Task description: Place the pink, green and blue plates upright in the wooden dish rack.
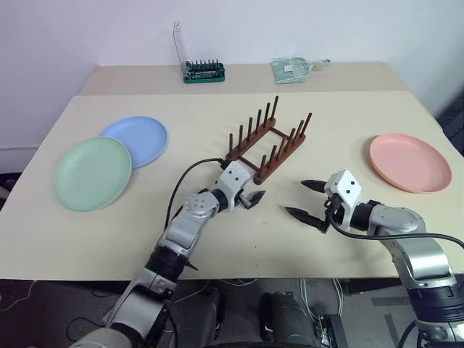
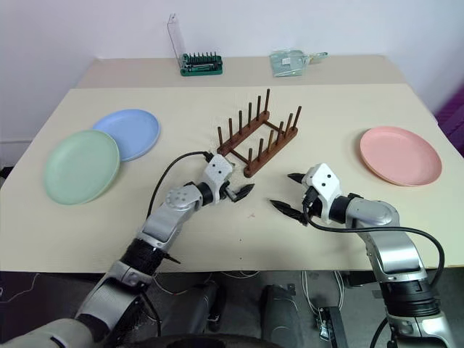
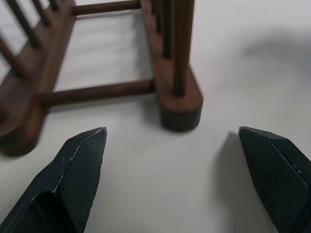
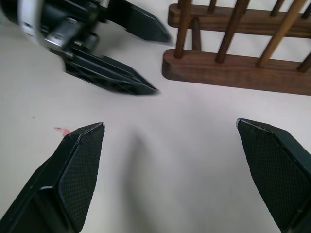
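The dark wooden dish rack (image 1: pixel 268 141) stands empty at the table's middle, its pegs upright. At the left lie the green plate (image 1: pixel 93 172) and the blue plate (image 1: pixel 138 138), flat and slightly overlapping. The pink plate (image 1: pixel 409 162) lies flat at the right. My left gripper (image 1: pixel 254 197) is open just in front of the rack's near end, which fills the left wrist view as the rack (image 3: pixel 175 97). My right gripper (image 1: pixel 297 199) is open beside it to the right, holding nothing. In the right wrist view the left gripper's fingers (image 4: pixel 116 77) sit next to the rack (image 4: pixel 233 68).
A green tool-bit holder (image 1: pixel 204 71) and a clear plastic packet (image 1: pixel 293 69) rest at the table's back edge. A black cable (image 1: pixel 185 181) loops off my left arm. Bare tabletop (image 1: pixel 341 123) lies between the rack and the pink plate.
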You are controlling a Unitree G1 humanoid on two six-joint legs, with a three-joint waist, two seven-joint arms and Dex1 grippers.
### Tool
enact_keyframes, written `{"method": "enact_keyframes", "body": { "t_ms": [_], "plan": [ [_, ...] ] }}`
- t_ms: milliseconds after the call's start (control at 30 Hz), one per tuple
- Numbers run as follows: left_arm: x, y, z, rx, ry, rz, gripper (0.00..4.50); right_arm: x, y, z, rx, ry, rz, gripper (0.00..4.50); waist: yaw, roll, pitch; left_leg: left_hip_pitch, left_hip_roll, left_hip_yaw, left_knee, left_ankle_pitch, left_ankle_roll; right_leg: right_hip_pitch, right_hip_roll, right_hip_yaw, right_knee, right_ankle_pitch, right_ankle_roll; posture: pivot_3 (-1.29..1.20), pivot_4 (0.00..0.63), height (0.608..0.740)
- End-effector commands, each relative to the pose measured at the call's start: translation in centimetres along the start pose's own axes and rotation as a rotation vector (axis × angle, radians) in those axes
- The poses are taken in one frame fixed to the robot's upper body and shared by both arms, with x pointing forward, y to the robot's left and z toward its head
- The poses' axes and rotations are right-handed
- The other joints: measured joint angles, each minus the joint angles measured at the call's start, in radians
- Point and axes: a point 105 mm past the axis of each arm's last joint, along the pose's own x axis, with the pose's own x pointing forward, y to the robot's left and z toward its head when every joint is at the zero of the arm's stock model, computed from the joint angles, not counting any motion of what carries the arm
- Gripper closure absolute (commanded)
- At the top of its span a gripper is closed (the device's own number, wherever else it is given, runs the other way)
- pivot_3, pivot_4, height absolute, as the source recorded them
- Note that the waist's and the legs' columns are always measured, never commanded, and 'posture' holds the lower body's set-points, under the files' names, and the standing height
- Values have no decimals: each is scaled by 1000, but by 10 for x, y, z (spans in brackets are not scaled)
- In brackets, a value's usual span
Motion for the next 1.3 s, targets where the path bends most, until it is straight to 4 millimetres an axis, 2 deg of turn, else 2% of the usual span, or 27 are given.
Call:
{"method": "enact_keyframes", "body": {
  "t_ms": [33,133,300,333,467,600,733,900,1067,1200,1300],
  "plan": [
    [12,-1,-1,-22,14,-1,33,3,-1,19,-47,-47,-4,55,0,0,0,0,0,0,1,0,0,0,0,0,0,0,1,0,150,740],
    [17,-4,4,-79,-14,-4,936,4,-1,20,-48,-50,-5,0,0,0,0,0,0,0,1,0,1,1,0,0,0,1,1,0,150,740],
    [18,-7,5,-109,-35,-12,3515,1,2,18,-45,-46,-6,0,-5,0,0,0,0,0,1,-1,2,0,0,0,-1,1,1,0,150,740],
    [18,-7,5,-109,-36,-9,3762,0,2,17,-44,-43,-6,0,-5,0,0,0,0,0,1,-1,2,0,0,0,-1,1,1,0,150,740],
    [16,-7,7,-67,-43,-13,3753,-7,2,10,-50,-12,3,0,-7,0,0,0,0,0,1,-1,2,1,0,0,-1,1,1,0,150,740],
    [4,-4,19,14,-108,-70,3753,-17,-2,-1,-66,47,16,0,-10,0,0,0,0,0,1,-1,2,0,0,0,-1,1,1,0,150,740],
    [-25,0,26,97,-155,-266,3753,-34,-7,-11,-78,121,40,0,-10,0,0,-1,0,0,1,-1,2,-1,0,0,-1,2,-1,0,150,740],
    [-53,-1,21,157,-120,-493,3753,-41,-4,-15,-85,147,60,0,-9,0,0,-2,1,0,0,-1,2,-1,-1,0,-1,2,-3,0,150,740],
    [-61,9,19,167,-92,-558,3753,-40,1,-17,-85,145,56,0,-8,0,1,-2,0,0,0,-2,3,-1,-1,0,-3,3,-3,0,150,740],
    [-57,15,15,181,-67,-543,3753,-39,4,-18,-85,145,51,0,-9,0,1,-2,0,0,0,-2,3,-1,-1,0,-3,2,-3,0,150,740],
    [-53,19,13,173,-66,-509,2255,-39,5,-16,-83,144,48,0,-9,0,1,-2,0,0,0,-2,3,-1,-1,0,-3,2,-3,0,150,740]
  ]
}}
